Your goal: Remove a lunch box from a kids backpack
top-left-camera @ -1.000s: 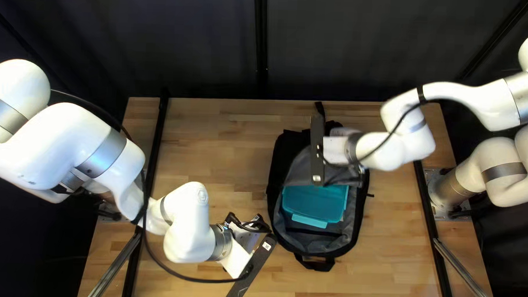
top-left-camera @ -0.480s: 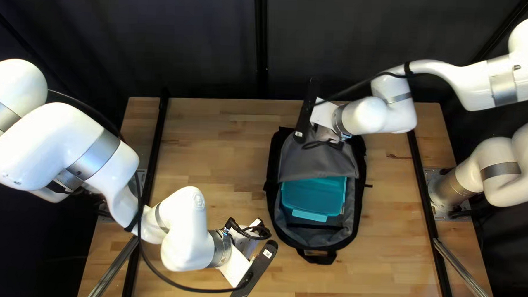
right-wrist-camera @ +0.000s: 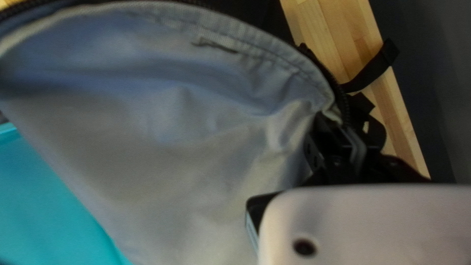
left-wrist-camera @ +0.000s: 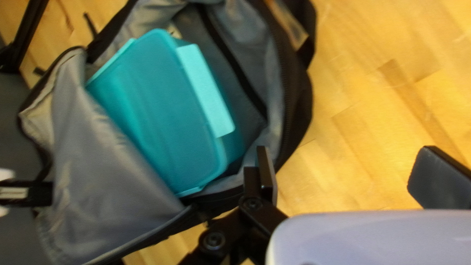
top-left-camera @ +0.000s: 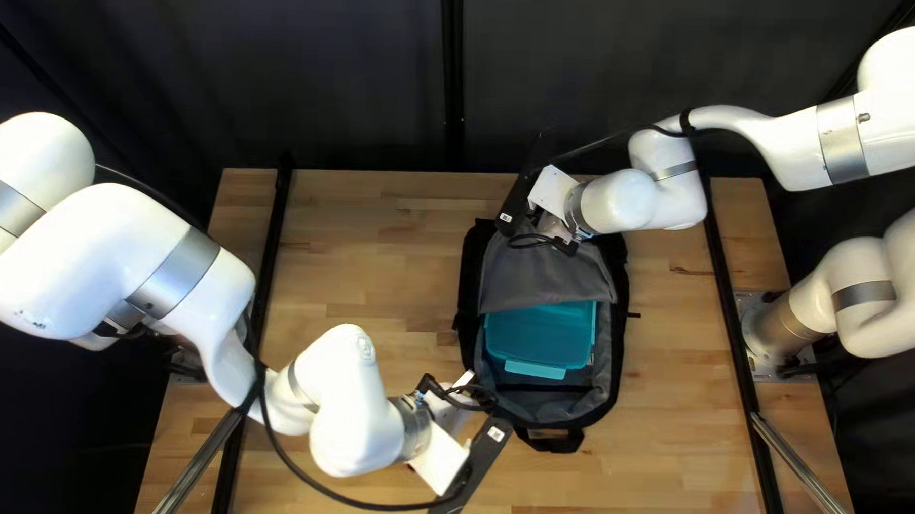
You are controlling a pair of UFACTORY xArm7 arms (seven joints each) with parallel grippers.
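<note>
Fingers spread, our left pincer (top-left-camera: 452, 417) sits near the backpack (top-left-camera: 470, 278) at its eight o'clock; our right pincer (top-left-camera: 555, 230) pinches the grey flap (top-left-camera: 546, 278) around twelve. The teal lunch box (top-left-camera: 541, 334) lies inside, its lighter strip (top-left-camera: 535, 370) toward six, with the wooden worktop (top-left-camera: 376, 254) beneath the backpack.

You've got 2 arms (top-left-camera: 102, 265), 1 left gripper (top-left-camera: 454, 417), 1 right gripper (top-left-camera: 554, 228), 1 backpack (top-left-camera: 546, 275), 1 lunch box (top-left-camera: 541, 333), 1 table (top-left-camera: 377, 244) in view.
</note>
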